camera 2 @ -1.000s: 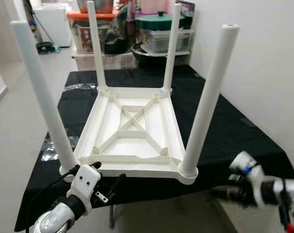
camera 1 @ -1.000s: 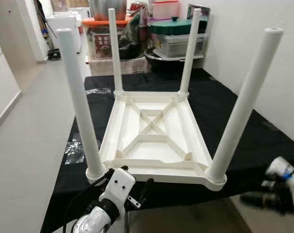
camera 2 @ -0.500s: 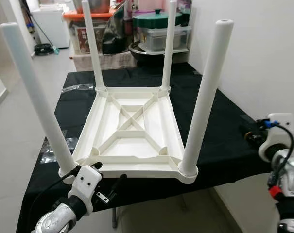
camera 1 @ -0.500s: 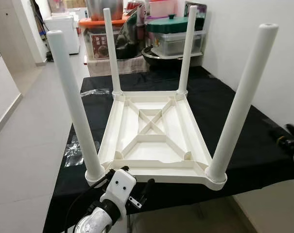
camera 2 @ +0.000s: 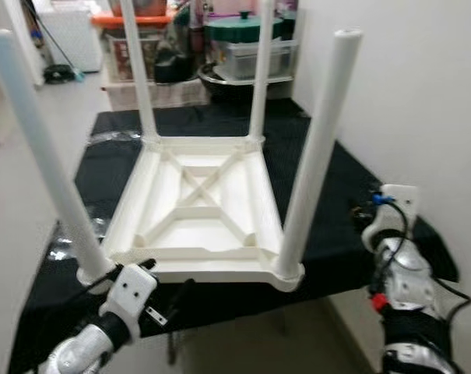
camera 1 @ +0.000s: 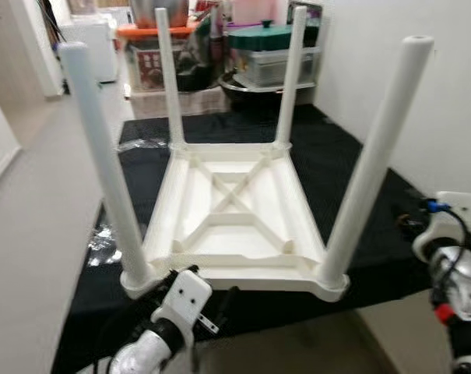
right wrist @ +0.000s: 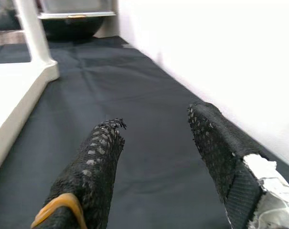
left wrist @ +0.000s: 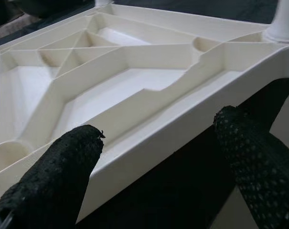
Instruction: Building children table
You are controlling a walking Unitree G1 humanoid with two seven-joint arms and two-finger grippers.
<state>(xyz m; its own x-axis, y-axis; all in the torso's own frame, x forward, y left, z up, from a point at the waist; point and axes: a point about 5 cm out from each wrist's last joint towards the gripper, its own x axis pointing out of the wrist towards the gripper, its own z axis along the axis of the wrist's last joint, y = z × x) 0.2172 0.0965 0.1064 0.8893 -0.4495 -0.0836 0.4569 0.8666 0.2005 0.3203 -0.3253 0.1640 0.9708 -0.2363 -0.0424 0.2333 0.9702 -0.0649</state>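
White upturned table point(camera 1: 233, 222), left gripper point(left wrist: 158, 157) agape at rim

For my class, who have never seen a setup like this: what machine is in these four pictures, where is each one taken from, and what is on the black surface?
This is a robot with two silver arms, each ending in a hand of two black fingers. The two wide pictures come from its head, looking down and forward. The other two come from cameras on its wrists, looking along the fingers.

On the black-covered surface lies a small white plastic table, upside down, with four legs pointing up.

The left hand sits at the table's near edge, fingers open, one on each side of the rim, not closed on it. The right hand is open over bare black cloth near the white wall, holding nothing.

Storage boxes stand behind.
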